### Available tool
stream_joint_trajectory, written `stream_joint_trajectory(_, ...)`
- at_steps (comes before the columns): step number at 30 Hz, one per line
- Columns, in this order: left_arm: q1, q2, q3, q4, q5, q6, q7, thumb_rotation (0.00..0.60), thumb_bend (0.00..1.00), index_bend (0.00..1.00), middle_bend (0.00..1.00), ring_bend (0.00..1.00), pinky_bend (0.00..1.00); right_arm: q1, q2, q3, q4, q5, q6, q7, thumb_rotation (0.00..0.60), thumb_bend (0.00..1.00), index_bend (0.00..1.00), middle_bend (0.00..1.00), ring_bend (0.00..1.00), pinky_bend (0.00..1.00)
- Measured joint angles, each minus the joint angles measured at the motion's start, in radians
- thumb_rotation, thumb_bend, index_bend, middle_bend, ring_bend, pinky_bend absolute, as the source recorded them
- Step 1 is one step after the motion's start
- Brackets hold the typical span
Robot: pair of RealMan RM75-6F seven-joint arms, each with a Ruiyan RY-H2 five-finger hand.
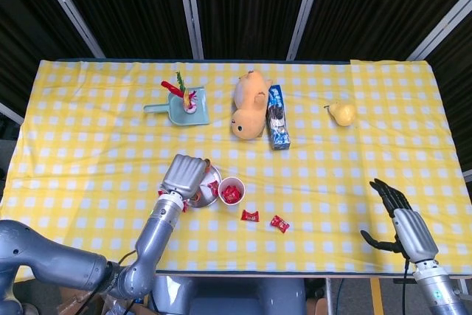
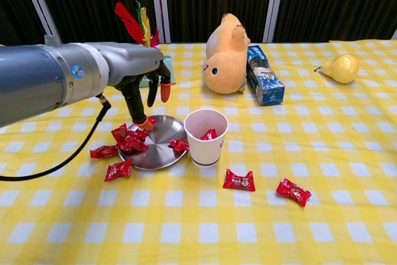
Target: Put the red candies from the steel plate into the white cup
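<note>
red candies [image 2: 128, 142] on steel plate [image 2: 160, 151], upright white cup [image 2: 205, 136]

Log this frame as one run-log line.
left hand: over steel plate, holding nothing | right hand: idle, open | white cup: candy inside | two candies on cloth right of cup

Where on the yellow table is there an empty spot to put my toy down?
The widest bare cloth lies between the pear, the two loose candies and the right hand. The far left, beside the dustpan, is also bare. It is crowded around the steel plate, the white cup and the left hand.
</note>
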State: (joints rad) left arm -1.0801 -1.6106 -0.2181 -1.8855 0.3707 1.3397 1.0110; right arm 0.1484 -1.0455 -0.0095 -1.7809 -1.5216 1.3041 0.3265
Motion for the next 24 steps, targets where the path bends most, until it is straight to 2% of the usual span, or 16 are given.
stream_joint_trajectory(11,0.025,0.031,0.058,0.032,-0.073,-0.017,0.033,0.600,0.21,0.38,0.43,0.91,0.99,0.001,0.001,0.000,-0.003,0.003,-0.005,0.000,0.600,0.33,0.00,0.00,0.00,0.00)
stream_joint_trajectory(24,0.042,-0.057,0.068,0.169,-0.050,-0.044,0.006,0.600,0.25,0.42,0.46,0.91,0.99,0.001,0.003,0.000,-0.002,0.004,-0.004,0.005,0.600,0.33,0.00,0.00,0.00,0.00)
